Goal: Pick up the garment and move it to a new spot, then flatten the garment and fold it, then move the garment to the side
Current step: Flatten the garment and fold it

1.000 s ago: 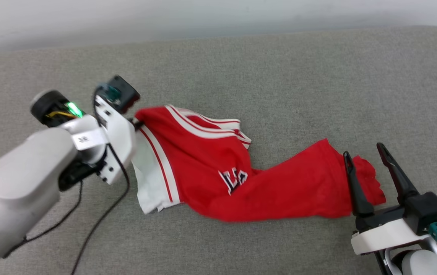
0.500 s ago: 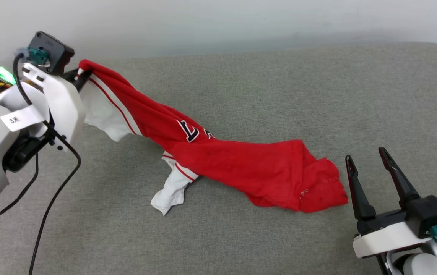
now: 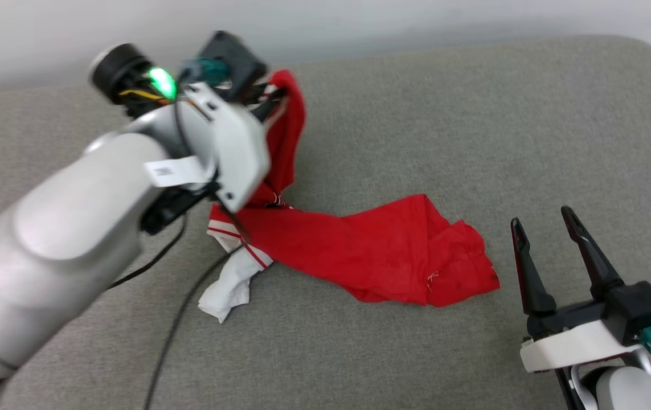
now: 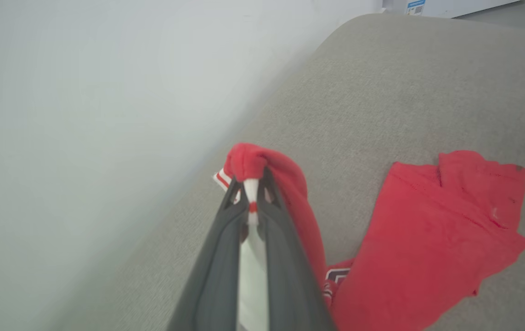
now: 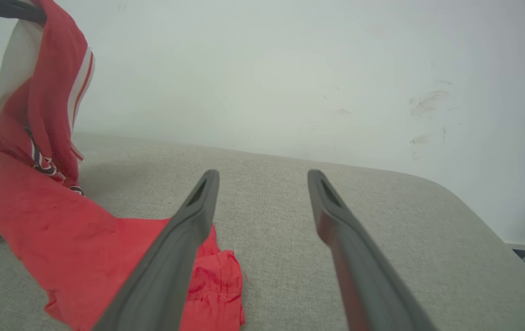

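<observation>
Upper left, the left gripper [image 3: 277, 99] is clamped on the shirt [image 3: 359, 250] at a sleeve seam, holding that end up off the grey cushion [image 3: 473, 114]. The rest trails across mid-frame. A pale wall [image 3: 388, 23] runs along the top. Lower right, the right gripper [image 3: 539, 219] hangs spread and empty, just beside the hem.

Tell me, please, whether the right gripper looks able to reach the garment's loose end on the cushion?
Probably yes. The right gripper stands open just beside the trailing end of the garment, with bare cushion between them; the left gripper pinches the far end, well clear.
</observation>
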Tool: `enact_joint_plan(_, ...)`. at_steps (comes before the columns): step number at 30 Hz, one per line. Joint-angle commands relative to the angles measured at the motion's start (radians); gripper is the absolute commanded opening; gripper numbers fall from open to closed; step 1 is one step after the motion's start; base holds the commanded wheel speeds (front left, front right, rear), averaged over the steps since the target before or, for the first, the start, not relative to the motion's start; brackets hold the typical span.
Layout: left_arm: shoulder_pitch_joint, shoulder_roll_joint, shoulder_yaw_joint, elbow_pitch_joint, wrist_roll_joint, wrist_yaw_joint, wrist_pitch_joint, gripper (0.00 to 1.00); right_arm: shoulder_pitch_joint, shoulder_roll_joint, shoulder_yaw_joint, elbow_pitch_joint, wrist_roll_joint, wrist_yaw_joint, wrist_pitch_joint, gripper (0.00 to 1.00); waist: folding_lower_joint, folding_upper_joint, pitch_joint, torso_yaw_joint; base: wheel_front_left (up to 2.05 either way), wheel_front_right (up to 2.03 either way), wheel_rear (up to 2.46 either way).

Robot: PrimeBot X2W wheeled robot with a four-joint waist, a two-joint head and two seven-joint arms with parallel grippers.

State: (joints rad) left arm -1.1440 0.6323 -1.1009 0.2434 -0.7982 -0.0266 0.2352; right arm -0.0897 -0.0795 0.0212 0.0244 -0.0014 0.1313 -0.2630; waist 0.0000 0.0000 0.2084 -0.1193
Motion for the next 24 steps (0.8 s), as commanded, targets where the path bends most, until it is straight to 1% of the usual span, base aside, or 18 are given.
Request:
enact_joint_plan(1, -0.020, -0.029, -0.007, 0.014, 0.006, -0.006, -0.011, 0.00, -0.018, 0.006, 0.001, -0.004, 0.001, -0.001, -0.002, 1.00, 0.0000, 0.0000, 0.028, -0.020, 0.00, 0.00, 0.00)
enact_joint_plan(7, -0.071, -0.197, -0.051, 0.137, 0.041, -0.041, -0.047, 0.00, -0.058, 0.014, -0.006, -0.015, 0.004, -0.001, -0.002, 1.00, 0.0000, 0.0000, 0.107, -0.053, 0.00, 0.00, 0.00)
enact_joint_plan(11, -0.089, -0.295, -0.100, 0.244, 0.075, -0.060, -0.064, 0.00, -0.083, 0.020, -0.018, -0.020, 0.007, -0.001, -0.002, 1.00, 0.0000, 0.0000, 0.157, -0.071, 0.00, 0.00, 0.00)
enact_joint_plan(15, -0.059, -0.390, -0.141, 0.356, 0.094, -0.080, -0.072, 0.00, -0.102, 0.023, -0.040, -0.026, 0.005, -0.001, -0.002, 1.00, 0.0000, 0.0000, 0.193, -0.083, 0.00, 0.00, 0.00)
enact_joint_plan(19, -0.020, -0.460, -0.166, 0.455, 0.120, -0.095, -0.067, 0.00, -0.113, 0.026, -0.054, -0.033, 0.002, -0.001, -0.002, 1.00, 0.0000, 0.0000, 0.216, -0.091, 0.00, 0.00, 0.00)
enact_joint_plan(22, 0.023, -0.495, -0.176, 0.523, 0.143, -0.101, -0.046, 0.00, -0.116, 0.028, -0.058, -0.037, 0.000, -0.001, -0.002, 1.00, 0.0000, 0.0000, 0.226, -0.096, 0.00, 0.00, 0.00)
enact_joint_plan(24, 0.053, -0.509, -0.181, 0.543, 0.150, -0.102, -0.031, 0.00, -0.118, 0.029, -0.058, -0.038, -0.001, -0.001, -0.002, 1.00, 0.0000, 0.0000, 0.230, -0.099, 0.00, 0.00, 0.00)
